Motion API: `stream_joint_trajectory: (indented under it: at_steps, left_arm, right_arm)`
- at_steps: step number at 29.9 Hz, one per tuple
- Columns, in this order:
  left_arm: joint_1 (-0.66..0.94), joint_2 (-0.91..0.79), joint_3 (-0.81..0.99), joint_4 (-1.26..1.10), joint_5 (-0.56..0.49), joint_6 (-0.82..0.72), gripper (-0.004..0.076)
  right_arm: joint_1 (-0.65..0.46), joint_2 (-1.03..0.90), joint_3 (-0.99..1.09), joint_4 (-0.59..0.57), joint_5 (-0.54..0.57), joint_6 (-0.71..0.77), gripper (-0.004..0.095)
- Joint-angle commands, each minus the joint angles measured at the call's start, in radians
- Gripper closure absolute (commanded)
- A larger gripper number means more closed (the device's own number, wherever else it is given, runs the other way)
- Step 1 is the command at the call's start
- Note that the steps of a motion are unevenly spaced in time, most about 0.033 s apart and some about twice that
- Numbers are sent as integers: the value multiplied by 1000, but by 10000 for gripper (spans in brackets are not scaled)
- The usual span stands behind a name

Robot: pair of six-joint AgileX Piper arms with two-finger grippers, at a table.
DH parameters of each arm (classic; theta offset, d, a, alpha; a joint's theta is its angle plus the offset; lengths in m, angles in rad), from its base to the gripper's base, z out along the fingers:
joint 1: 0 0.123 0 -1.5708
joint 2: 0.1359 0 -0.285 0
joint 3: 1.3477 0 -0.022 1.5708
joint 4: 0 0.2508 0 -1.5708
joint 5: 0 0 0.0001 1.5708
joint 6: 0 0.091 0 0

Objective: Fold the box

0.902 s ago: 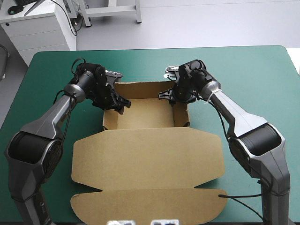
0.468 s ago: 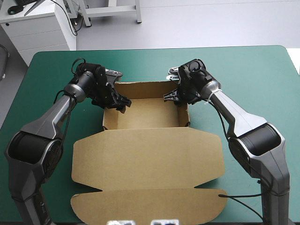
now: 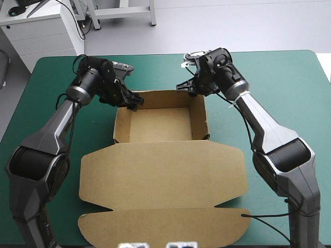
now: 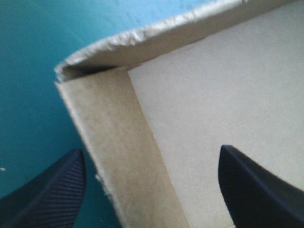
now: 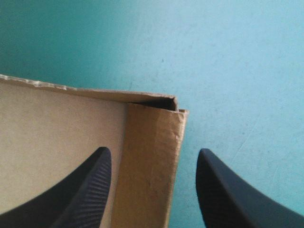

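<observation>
Grey floor (image 3: 232, 26), white cabinet (image 3: 46, 36), perhaps frame legs (image 3: 124, 13) beyond the table (image 3: 289, 82)

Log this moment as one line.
box: walls raised, lid flat | left claw: open, straddling left wall | right claw: open, straddling right wall

The brown box (image 3: 160, 101) stands as an open tray in the middle of the table (image 3: 289, 82), its far and side walls upright. Its lid (image 3: 163, 173) lies flat and wider than the tray, spreading to the table's near edge
</observation>
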Motion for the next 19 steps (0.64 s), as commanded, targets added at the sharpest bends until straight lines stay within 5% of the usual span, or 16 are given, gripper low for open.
stream_joint_trajectory:
  at_steps: [1, 10, 19]
  left_arm:
    - [-6, -56, -94, 50, 60, -7, 174]
    - [-6, -153, -122, 41, 60, -26, 216]
    - [-6, -309, -122, 45, 60, -19, 541]
  right_arm:
    - [0, -93, -43, -20, 8, -19, 403]
    - [0, -170, -41, -1, 8, -76, 403]
    - [0, -185, -27, 72, 8, -76, 403]
